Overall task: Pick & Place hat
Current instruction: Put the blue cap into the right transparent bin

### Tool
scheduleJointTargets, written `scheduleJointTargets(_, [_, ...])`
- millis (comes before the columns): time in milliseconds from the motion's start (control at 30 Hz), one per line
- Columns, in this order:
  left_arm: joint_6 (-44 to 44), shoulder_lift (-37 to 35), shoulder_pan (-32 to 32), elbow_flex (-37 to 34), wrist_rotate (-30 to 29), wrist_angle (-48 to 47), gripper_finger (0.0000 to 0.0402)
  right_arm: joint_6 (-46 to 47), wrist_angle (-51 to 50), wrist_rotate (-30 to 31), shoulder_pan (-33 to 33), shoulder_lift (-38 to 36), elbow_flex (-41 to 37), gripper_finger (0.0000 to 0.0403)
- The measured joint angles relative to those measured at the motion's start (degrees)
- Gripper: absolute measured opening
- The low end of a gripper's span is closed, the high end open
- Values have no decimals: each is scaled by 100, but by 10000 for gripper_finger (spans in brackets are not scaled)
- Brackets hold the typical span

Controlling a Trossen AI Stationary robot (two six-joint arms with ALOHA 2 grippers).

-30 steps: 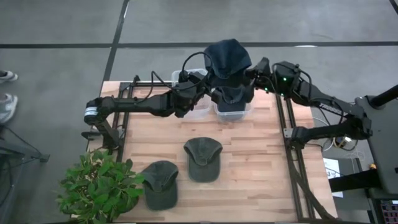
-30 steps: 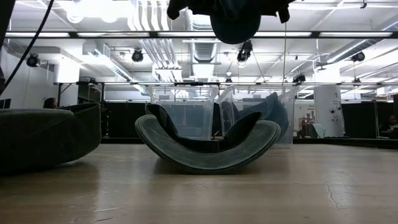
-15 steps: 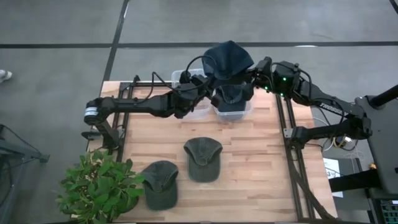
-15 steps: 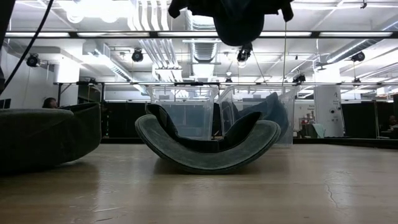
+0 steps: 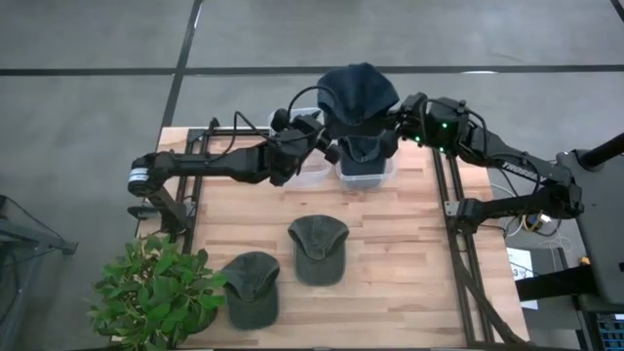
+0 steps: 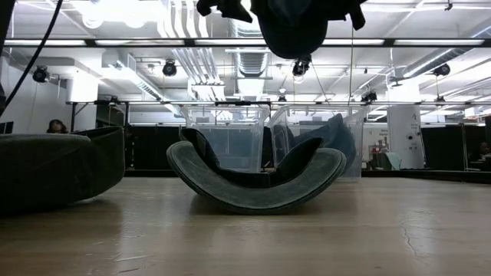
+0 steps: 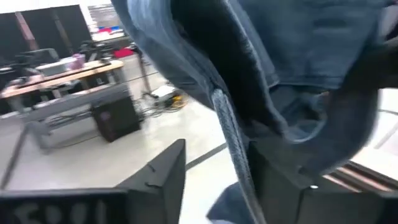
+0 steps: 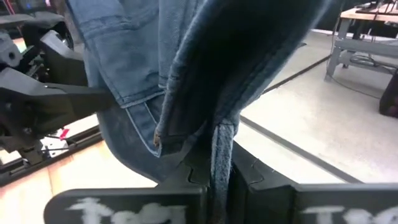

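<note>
Blue hat (image 5: 357,94) pinched between closed right fingers (image 8: 244,177); left fingers (image 7: 163,180) spread, hat edge between.

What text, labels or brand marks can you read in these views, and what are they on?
None can be read for certain.
Right arm: white lettering on the link, too small to read.
Left gripper: pale blurred lettering at the picture's lower edge, unreadable.
Right gripper: pale blurred lettering, unreadable.
Blue hat: no print visible.
</note>
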Motion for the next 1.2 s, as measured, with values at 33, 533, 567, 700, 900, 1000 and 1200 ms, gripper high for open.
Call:
scheduleJointTargets(33, [14, -21, -2, 0, -89, -152, 177, 34, -25, 50, 0, 0, 0, 10])
scheduleJointTargets(533, [-1005, -1133, -90, -107, -442, -3240, 208, 1703, -1360, -355, -848, 96, 59, 11])
scheduleJointTargets(567, [-1090, -1245, -90, -203, -443, -3291, 208, 1746, -1403, -519, -943, 147, 59, 11])
scheduleJointTargets(700, [-1411, -1738, -115, -746, -422, -3359, 208, 1881, -1587, -1021, -1210, 413, 50, 11])
scheduleJointTargets(900, [-2052, -2577, -198, -1803, -412, -3334, 208, 1972, -1735, -1538, -1441, 881, 48, 11])
scheduleJointTargets(1000, [-2461, -2965, -270, -2324, -396, -3255, 208, 2020, -1904, -1586, -1541, 1034, 48, 11])
scheduleJointTargets(1200, [-2901, -3572, -416, -3144, -367, -2863, 208, 2171, -2212, -1570, -1624, 1172, 48, 11])
